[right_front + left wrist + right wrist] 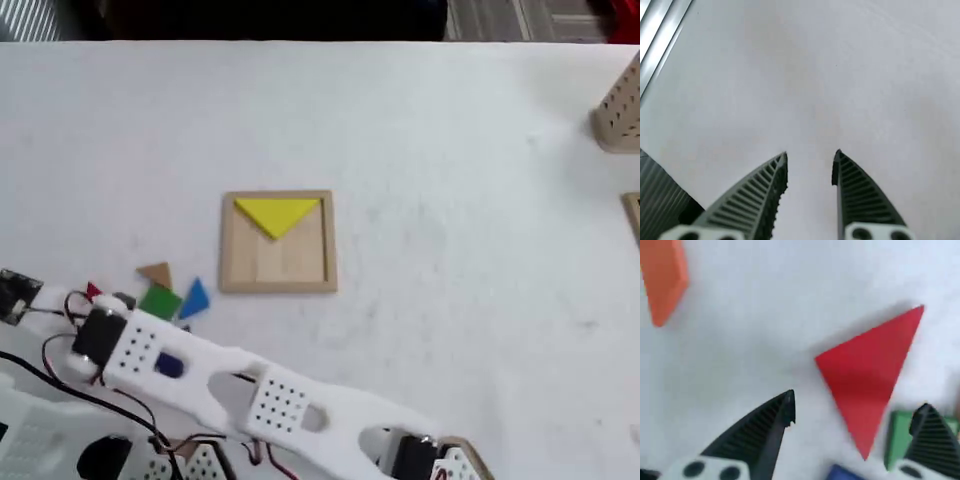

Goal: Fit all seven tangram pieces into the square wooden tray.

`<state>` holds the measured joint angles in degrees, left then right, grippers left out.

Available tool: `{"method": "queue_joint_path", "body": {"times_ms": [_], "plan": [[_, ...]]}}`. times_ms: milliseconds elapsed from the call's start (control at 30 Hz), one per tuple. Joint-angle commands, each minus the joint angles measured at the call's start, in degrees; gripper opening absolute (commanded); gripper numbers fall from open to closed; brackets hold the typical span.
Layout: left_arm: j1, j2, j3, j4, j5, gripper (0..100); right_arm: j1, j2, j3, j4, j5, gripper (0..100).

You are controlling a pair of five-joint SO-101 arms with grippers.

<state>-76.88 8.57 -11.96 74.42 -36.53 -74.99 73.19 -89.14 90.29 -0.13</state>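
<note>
Orange piece [662, 280] cut by the edge, green piece [897, 440] partly behind right tool [857, 401], blue piece [842, 473] barely in frame

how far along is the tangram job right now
Done: only the yellow triangle lies in the tray. In hand: nothing held; the right gripper, fingers open, hangs over the red triangle. Left: red triangle, green piece, blue piece and orange piece lie outside the tray.

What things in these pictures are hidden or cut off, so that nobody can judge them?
- High view: the right arm covers part of the loose pieces, so they cannot be counted; the red triangle is mostly hidden.
- Right wrist view: the orange piece and the blue piece are cut off by the edge.
- Right wrist view: a finger of the right pincer hides part of the green piece.
</note>
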Motion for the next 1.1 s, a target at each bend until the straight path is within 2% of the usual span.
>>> {"method": "queue_joint_path", "body": {"times_ms": [0, 200, 367, 500, 667, 733, 867, 1067], "plan": [[0.04, -1.1, -3.34, 0.35, -0.79, 16, 0.75, 0.48, -1.23, -4.26, -0.35, 36.0], [0.04, -1.1, -3.34, 1.76, -0.79, 16, 1.54, 4.09, -1.14, -7.25, -0.26, 36.1], [0.04, -1.1, -3.34, 1.58, -0.79, 16, -1.01, 3.38, -0.79, -7.43, -0.09, 36.1], [0.04, -1.1, -3.34, 1.58, -0.79, 16, -1.45, 4.35, -0.79, -8.84, 5.01, 35.8], [0.04, -1.1, -3.34, 1.76, -0.79, 16, -0.92, 4.35, -1.23, -10.07, 4.84, 35.8], [0.04, -1.1, -3.34, 1.85, -0.79, 16, -0.75, 4.35, -1.23, -11.74, 1.05, 35.8], [-0.04, -1.1, -3.34, 1.85, -0.79, 16, 0.22, 4.79, -0.79, -13.05, -12.75, 35.8], [-0.04, -1.1, -3.34, 1.49, -0.88, 16, 0.84, 5.41, -0.7, -12.18, -14.68, 35.8]]}}
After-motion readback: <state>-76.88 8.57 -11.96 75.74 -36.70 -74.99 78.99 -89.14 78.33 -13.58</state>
